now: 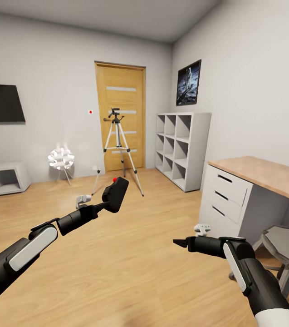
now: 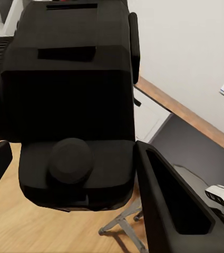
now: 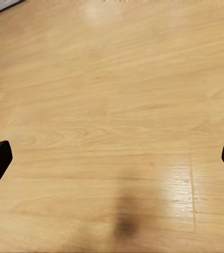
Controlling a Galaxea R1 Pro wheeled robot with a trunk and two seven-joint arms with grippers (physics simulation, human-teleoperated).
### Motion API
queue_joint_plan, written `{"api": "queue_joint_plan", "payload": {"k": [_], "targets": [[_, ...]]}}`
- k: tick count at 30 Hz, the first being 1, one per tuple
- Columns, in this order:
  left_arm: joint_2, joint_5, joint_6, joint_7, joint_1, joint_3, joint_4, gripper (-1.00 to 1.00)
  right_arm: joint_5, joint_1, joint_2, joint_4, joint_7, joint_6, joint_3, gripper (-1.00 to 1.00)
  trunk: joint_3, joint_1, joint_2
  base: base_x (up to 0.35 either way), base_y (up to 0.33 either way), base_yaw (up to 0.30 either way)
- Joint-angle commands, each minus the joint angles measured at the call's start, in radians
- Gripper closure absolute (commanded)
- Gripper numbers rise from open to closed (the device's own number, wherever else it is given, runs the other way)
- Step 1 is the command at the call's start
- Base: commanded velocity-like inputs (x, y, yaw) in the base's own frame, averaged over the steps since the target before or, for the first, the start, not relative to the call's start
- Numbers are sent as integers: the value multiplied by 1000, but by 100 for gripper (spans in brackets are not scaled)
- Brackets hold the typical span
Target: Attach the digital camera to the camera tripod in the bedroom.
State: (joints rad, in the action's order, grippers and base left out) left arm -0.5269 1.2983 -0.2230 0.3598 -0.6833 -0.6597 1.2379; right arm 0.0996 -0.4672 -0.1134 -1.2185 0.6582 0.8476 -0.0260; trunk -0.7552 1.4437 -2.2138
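**Camera in claw, tripod far off**

The left claw (image 1: pixel 110 200) pinches the camera (image 1: pixel 115 194) and holds it up over the floor (image 1: pixel 130 268). The right claw (image 1: pixel 179 243) is spread wide and holds nothing. The tripod (image 1: pixel 116 147) stands far away by the door (image 1: pixel 122 113). Picking up looks done. Going to the tripod and putting the camera on top is left.
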Motion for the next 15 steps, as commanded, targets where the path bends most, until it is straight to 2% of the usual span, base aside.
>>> {"api": "queue_joint_plan", "payload": {"k": [1,15], "targets": [[-1,8,-4,4,-1,-1,-1,100,10,-1,0,0,-4,8,-1,-100,2,-4,7,0,0,0],[-1,10,-4,3,-1,0,-1,100,10,-1,0,0,-6,8,1,-100,46,-58,105,0,0,0]]}}
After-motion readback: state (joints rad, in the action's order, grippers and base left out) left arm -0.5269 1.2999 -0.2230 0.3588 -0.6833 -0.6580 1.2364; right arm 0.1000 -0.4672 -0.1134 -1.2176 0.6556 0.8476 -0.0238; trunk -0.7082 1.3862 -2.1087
